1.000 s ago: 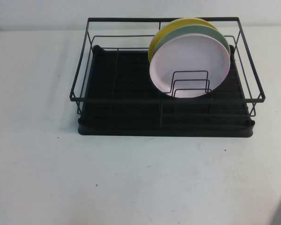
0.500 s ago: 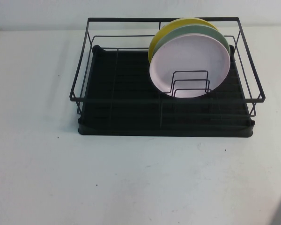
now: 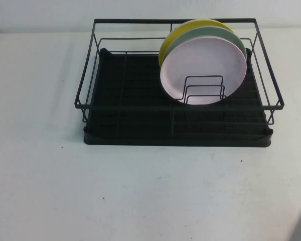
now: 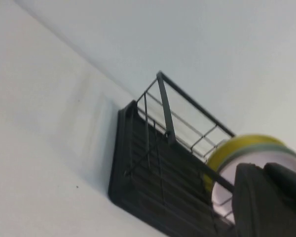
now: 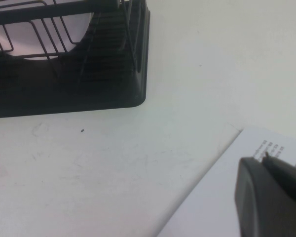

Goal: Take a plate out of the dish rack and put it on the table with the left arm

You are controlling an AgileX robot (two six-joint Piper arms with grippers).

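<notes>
The pale pink plate [image 3: 203,68] stands on edge in the right half of the black wire dish rack [image 3: 85,80], leaning behind small wire dividers [image 3: 203,89]. A mint-green plate [image 3: 190,39] and a yellow plate [image 3: 180,31] stand behind it. Neither arm shows in the high view. In the left wrist view my left gripper [image 4: 264,169] is shut and empty, off the rack's left end, with the pink plate [image 4: 227,173] beyond it. In the right wrist view my right gripper [image 5: 260,160] is shut and empty over a white sheet, near the rack's front right corner [image 5: 113,74].
The white table [image 3: 140,191] spreads in front of and to the left of the rack. The rack's left half holds only the ribbed drip tray [image 3: 135,100]. A printed white paper sheet [image 5: 222,187] lies at the table's front right.
</notes>
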